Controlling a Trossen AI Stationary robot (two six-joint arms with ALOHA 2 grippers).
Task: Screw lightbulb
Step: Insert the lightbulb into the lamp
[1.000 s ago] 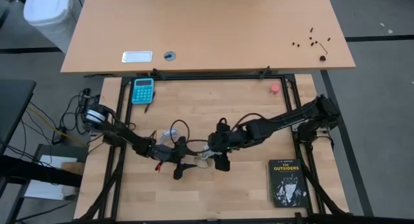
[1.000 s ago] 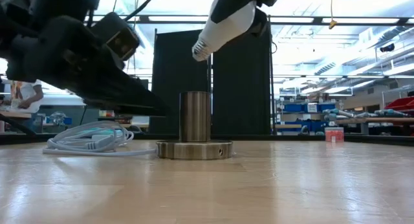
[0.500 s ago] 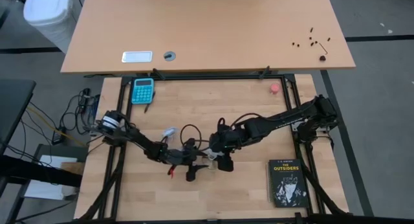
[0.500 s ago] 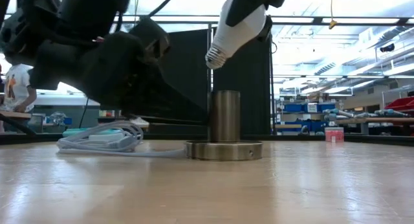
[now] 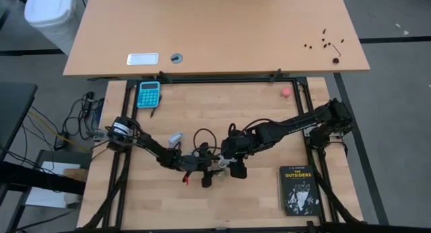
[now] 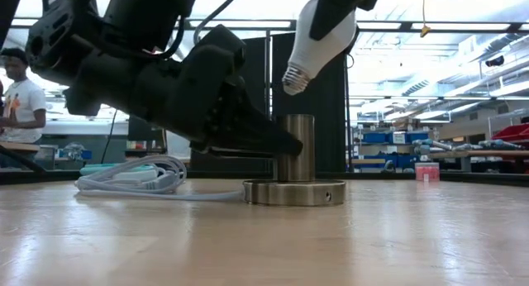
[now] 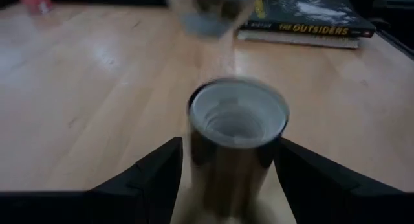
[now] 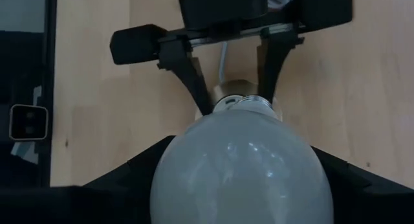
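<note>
Now, by parts:
Right gripper: the right gripper [image 8: 239, 185] is clamped on the lightbulb [image 8: 238, 169], one dark finger on each side of the white glass.
Lightbulb: frosted and pear-shaped, held tilted in the low view [image 6: 324, 31], its grey screw base pointing down and slightly aside, above the socket and not touching it.
Left gripper: the left gripper [image 7: 229, 175] is part open around the metal socket [image 7: 237, 130], its fingers [image 7: 158, 175] on both sides of the upright cylinder but not yet closed on it, just under the right gripper.
Socket: a silvery tube on a round flat base [image 6: 294, 191], standing upright on the wooden table [image 6: 397, 236]; its open mouth faces up, directly below and a little beside the bulb's thread.
Cord: a white coiled cord [image 6: 132, 177] lies on the table behind the left gripper, near the socket.
Book: a black book [image 5: 298, 190] lies flat beyond the right gripper, well apart from the socket.
Calculator: a blue calculator [image 5: 149, 93] sits at the table's far edge, well apart from the left gripper.
Red object: a small pink-red round thing [image 5: 286, 91] rests far from both grippers.
Person: someone in a white shirt [image 6: 18, 96] stands in the room behind.
</note>
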